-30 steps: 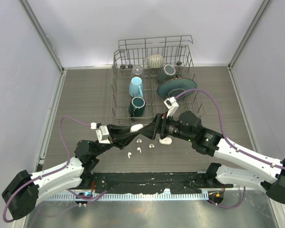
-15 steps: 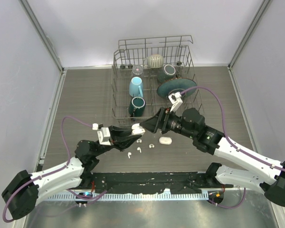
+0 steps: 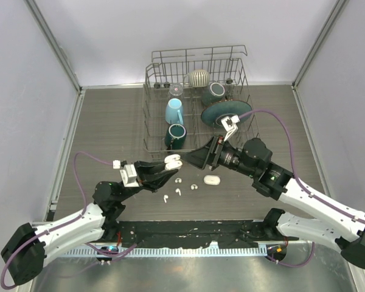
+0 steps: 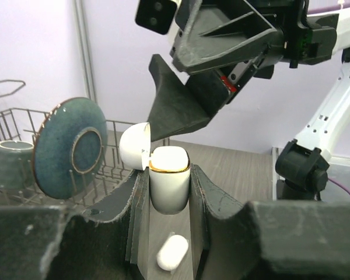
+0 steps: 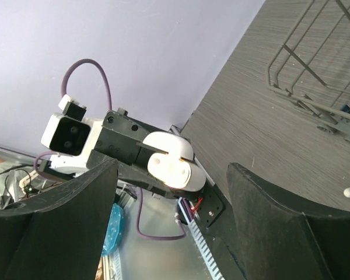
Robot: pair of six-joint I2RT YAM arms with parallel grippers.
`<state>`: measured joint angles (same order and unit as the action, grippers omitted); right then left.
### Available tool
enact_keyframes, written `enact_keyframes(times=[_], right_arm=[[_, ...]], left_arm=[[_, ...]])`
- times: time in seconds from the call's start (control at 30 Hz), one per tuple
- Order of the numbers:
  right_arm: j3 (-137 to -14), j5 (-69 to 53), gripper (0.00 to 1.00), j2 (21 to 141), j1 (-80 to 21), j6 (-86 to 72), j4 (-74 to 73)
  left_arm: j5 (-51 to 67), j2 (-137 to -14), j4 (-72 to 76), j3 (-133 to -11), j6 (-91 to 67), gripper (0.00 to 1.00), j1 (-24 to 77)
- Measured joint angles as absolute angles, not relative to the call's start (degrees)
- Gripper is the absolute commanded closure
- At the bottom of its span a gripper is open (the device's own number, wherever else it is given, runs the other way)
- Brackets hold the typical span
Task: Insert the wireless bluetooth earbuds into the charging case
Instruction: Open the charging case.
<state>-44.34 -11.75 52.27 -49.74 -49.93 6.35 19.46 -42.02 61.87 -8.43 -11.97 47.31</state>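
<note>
Unseen: charging case [image 4: 169, 186] sockets | left jaws clamp it, lid open | right jaws wide, alongside | earbuds [image 3: 178, 191] on desk [image 3: 109, 134]

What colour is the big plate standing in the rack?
Dark teal, with a thin brownish rim. The plate shows best in the left wrist view.

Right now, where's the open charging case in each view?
Top external: charging case at centre, clamped in the left gripper, just in front of the dish rack.
Left wrist: case at centre, upright, lid flipped open to the left.
Right wrist: case centre-left.
Shared landmark: dish rack.
</note>
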Motion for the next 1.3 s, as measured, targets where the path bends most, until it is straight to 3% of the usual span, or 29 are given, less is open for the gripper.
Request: enact_keyframes(times=[0.23,0.47,0.6,0.8,1.1,1.2,1.23,1.3], right_arm=[[-43.4,-14.9,0.2,52.4,-49.4,-54.1,7.8],[-36.9,-19.9,0.24,59.6,-49.4,-63.8,18.7],[-36.4,-21.3,0.3,61.7,-49.3,-66.9,23.3],[-36.4,-23.2,0.49,63.9,-49.3,-70.2,29.3],[-33.9,-25.6,0.49,65.8,-49.3,-74.7,35.6],[-33.8,-25.7,0.58,65.8,-49.3,-75.2,35.9],[-33.8,-25.7,0.68,65.8,-49.3,-75.4,35.9],[-33.7,-25.6,0.74,65.7,-49.2,-76.0,36.0]], left_arm=[[17.6,-40.0,61.6,-8.4,-10.4,1.0,47.3],[17.8,-40.2,60.6,-8.4,-10.0,1.0,47.3],[18.1,-40.3,59.8,-8.4,-10.0,1.0,47.3],[18.2,-40.3,59.7,-8.4,-10.0,1.0,47.4],[18.1,-40.2,59.3,-8.4,-9.7,1.0,47.4],[18.1,-40.2,59.4,-8.4,-9.5,1.0,47.4],[18.1,-40.2,59.5,-8.4,-9.5,1.0,47.4],[18.1,-40.2,59.6,-8.4,-9.2,1.0,47.4]])
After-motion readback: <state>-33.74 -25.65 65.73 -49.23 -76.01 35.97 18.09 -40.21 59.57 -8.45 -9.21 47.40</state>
